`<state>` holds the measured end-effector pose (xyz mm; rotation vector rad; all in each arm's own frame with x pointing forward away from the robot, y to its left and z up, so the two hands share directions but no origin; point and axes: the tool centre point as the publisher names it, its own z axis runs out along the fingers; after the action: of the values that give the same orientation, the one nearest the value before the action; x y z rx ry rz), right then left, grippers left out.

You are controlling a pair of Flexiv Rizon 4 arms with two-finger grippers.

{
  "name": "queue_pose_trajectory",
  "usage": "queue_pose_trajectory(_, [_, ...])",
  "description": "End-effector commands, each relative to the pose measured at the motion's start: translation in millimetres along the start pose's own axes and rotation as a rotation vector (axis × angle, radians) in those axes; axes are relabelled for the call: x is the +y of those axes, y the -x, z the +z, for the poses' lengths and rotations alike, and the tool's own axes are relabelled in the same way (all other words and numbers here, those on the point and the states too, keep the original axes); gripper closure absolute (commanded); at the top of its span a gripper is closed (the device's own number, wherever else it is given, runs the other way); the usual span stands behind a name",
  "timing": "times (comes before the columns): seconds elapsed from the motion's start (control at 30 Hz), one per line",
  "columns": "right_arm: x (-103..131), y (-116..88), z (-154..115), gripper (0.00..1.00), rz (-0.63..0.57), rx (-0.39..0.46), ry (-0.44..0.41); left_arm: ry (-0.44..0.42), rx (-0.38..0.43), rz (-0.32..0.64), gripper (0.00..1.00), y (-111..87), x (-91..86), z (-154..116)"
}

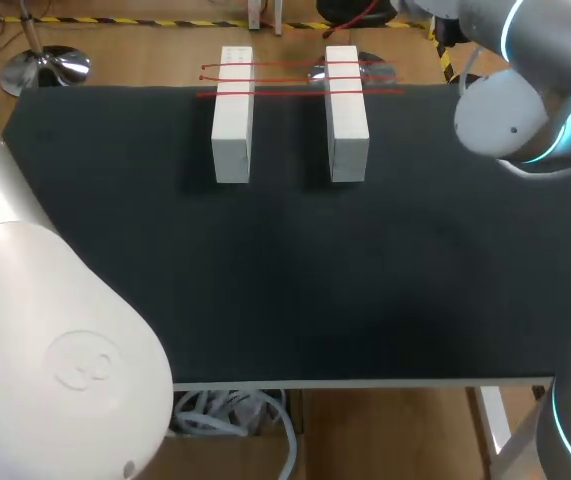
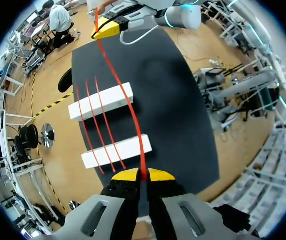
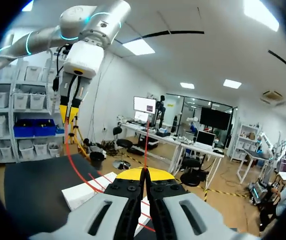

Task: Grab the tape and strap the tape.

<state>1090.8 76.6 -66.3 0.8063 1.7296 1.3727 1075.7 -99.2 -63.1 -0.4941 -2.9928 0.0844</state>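
With left gripper [image 2: 143, 175] and right gripper [image 3: 145, 175] each clamped on the red tape [image 2: 141, 150] — hold it taut, then lay it squarely across the white blocks [image 1: 232, 115] at the frame's upper middle, beside the wraps lying there.

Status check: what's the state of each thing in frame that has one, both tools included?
left tool: shut on the red tape.
right tool: shut on the red tape.
red tape: strung between both tools, several strands across both blocks.
left white block: lying flat, tape over its far end.
right white block: lying flat, apart from the other, tape over its far end.
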Motion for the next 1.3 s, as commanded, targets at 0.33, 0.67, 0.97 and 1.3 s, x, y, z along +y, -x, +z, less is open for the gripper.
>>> queue_pose_trajectory(0.33, [-8.4,-10.1,-26.1,1.0,0.319,-0.457,-0.464,0.003,0.003,0.0,1.0,0.6,0.1,-1.1])
queue_pose_trajectory(0.67, [-11.5,-17.1,-49.3,1.0,0.41,-0.491,-0.612,0.003,0.003,0.0,1.0,0.6,0.1,-1.1])
queue_pose_trajectory(0.97, [-24.8,-37.5,-47.2,1.0,0.392,-0.547,-0.828,0.003,0.003,0.0,1.0,0.6,0.1,-1.1])
queue_pose_trajectory(1.3, [-12.4,-53.5,-38.1,1.0,0.231,-0.551,-0.719,0.003,0.003,0.0,1.0,0.6,0.1,-1.1])
